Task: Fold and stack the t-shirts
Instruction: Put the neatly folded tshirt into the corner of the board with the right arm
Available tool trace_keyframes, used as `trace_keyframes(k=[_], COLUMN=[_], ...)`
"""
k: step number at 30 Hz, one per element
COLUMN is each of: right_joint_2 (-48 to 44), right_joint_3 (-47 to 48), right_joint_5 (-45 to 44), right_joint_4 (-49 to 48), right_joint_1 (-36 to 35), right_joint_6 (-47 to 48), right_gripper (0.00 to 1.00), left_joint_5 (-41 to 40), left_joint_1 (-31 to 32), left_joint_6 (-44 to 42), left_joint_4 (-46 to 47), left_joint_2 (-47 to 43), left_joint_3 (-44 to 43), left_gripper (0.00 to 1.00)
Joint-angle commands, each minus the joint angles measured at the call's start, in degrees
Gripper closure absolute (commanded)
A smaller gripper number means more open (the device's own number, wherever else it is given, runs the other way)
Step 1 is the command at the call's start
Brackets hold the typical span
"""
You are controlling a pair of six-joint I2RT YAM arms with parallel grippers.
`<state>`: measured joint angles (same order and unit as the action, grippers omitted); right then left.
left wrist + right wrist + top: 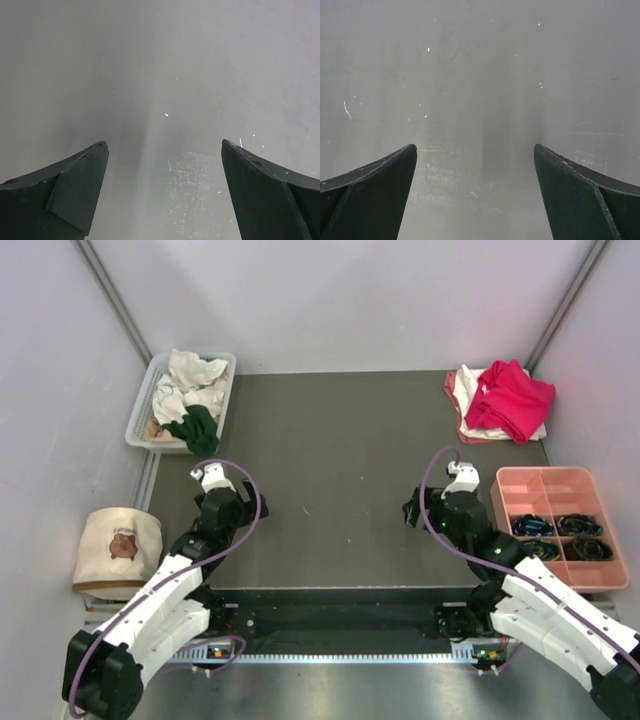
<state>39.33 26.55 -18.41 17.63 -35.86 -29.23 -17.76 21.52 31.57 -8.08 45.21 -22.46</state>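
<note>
From above, a crumpled crimson-red cloth t-shirt [508,400] lies at the far right corner of the dark grey counter [340,490]. Cream-white and dark green t-shirts [192,372] fill a whitish plastic bin [140,406] at its far left corner. In the left wrist view, the left pincer [165,145] is spread above the counter. In the right wrist view, the right pincer [475,146] is spread too.

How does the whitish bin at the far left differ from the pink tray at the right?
The bin is heaped with crumpled shirts; the tray, split into compartments, holds dark coiled items and is part empty. Both are rectangular.
</note>
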Motion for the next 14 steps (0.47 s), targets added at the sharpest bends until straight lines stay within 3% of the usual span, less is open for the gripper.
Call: trace_keyframes(k=[1,14], right_joint_2=[-1.8,-2.15], right_joint_3=[-1.23,-0.79], right_joint_5=[-3.12,-4.79], right_joint_4=[-1.1,-0.58], right_joint_1=[-1.06,-0.97], right_joint_6=[-0.21,0.23], right_gripper=[0.01,0.01], left_joint_5=[-1.31,-1.67], left_joint_1=[0.1,0.1], left_joint_6=[0.16,0.42], left_joint_4=[2.01,2.89], left_joint_2=[-0.56,0.32], left_joint_3=[0.22,-1.01], left_gripper=[0.01,0.01])
